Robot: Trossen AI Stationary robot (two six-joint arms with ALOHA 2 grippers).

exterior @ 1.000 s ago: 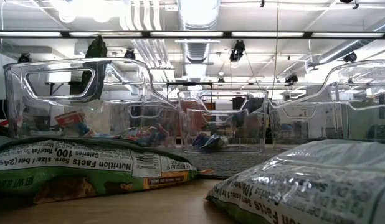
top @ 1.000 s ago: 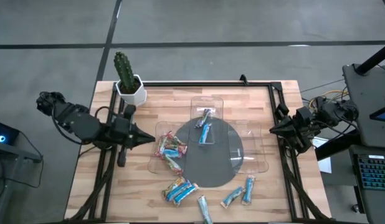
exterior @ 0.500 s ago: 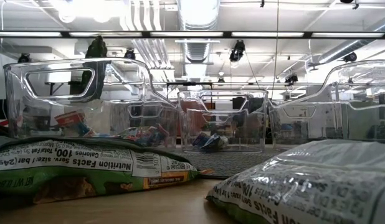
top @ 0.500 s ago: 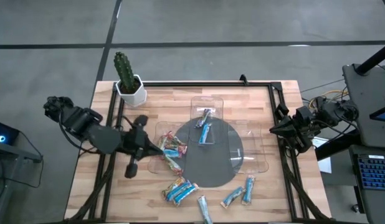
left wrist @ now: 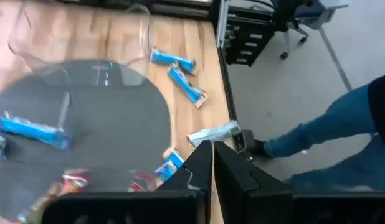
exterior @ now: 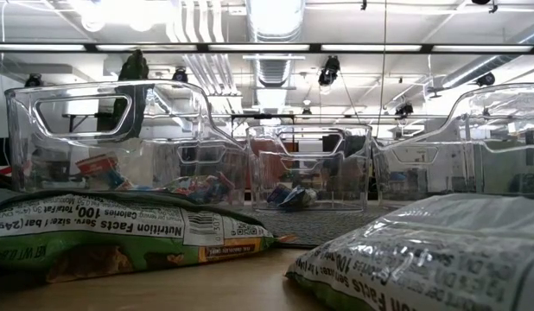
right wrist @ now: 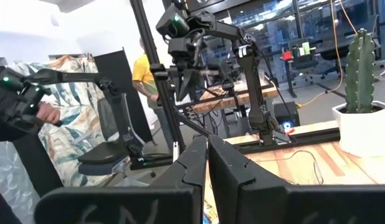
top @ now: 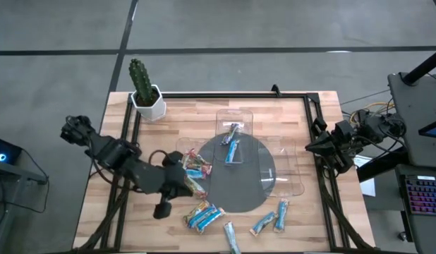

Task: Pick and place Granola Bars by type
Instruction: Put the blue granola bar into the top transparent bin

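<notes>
Granola Bars (top: 204, 215) in glossy crinkled wrappers lie on planked wood table (top: 274, 113).

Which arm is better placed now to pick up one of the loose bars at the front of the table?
Probably the left. Its pincer hangs over the table, close to the loose bars, while the right pincer waits at the table's right edge, farther from them.
</notes>
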